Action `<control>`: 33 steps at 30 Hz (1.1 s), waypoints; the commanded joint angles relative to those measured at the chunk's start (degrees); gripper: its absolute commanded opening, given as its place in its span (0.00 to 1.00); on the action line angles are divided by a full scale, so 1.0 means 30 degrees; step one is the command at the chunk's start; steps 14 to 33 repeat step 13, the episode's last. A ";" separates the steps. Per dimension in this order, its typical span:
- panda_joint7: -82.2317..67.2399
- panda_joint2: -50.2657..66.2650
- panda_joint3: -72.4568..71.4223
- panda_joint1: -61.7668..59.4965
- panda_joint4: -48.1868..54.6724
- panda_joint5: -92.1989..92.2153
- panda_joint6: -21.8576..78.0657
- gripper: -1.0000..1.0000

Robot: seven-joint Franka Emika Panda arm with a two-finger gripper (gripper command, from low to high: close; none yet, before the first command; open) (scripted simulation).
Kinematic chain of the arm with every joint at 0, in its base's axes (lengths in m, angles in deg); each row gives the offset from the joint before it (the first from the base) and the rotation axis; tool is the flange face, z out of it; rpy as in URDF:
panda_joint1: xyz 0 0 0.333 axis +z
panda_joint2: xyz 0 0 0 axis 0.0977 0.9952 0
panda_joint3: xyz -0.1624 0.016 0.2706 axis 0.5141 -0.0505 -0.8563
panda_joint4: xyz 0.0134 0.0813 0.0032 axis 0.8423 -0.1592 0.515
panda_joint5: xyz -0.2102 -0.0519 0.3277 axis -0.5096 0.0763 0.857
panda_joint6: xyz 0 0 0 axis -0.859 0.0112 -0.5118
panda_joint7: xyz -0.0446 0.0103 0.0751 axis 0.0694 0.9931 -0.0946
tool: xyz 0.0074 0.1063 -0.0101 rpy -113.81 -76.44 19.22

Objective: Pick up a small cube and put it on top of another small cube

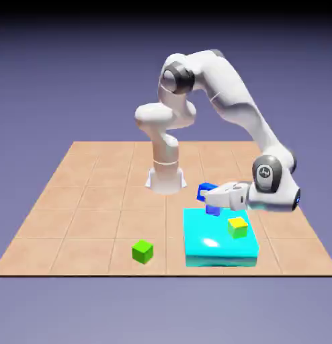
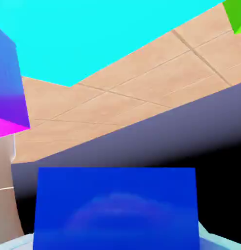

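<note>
Gripping the dark-blue cube tight between its fingers, the gripper hangs sideways over the cyan block; the magenta-topped cube sits just beside it.

dark-blue cube large at bottom, cyan block above

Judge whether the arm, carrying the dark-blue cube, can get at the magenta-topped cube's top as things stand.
Probably yes. The gripper is shut on the dark-blue cube, close beside the magenta-topped cube on the big cyan block. The yellow-topped cube sits close by, on the cyan block.
</note>
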 commanded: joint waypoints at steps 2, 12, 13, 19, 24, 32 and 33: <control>-0.0326 0.0569 -0.0459 0.0261 0.1290 0.1568 0.0620 0.00; -0.0381 -0.0159 -0.0042 -0.1124 -0.2869 0.1696 -0.1904 1.00; -0.0418 0.0049 -0.0052 -0.0971 -0.2178 0.1709 -0.1424 1.00; -0.0418 0.0049 -0.0052 -0.0971 -0.2178 0.1709 -0.1424 1.00; -0.0418 0.0049 -0.0052 -0.0971 -0.2178 0.1709 -0.1424 1.00; -0.0418 0.0049 -0.0052 -0.0971 -0.2178 0.1709 -0.1424 1.00; -0.0418 0.0049 -0.0052 -0.0971 -0.2178 0.1709 -0.1424 1.00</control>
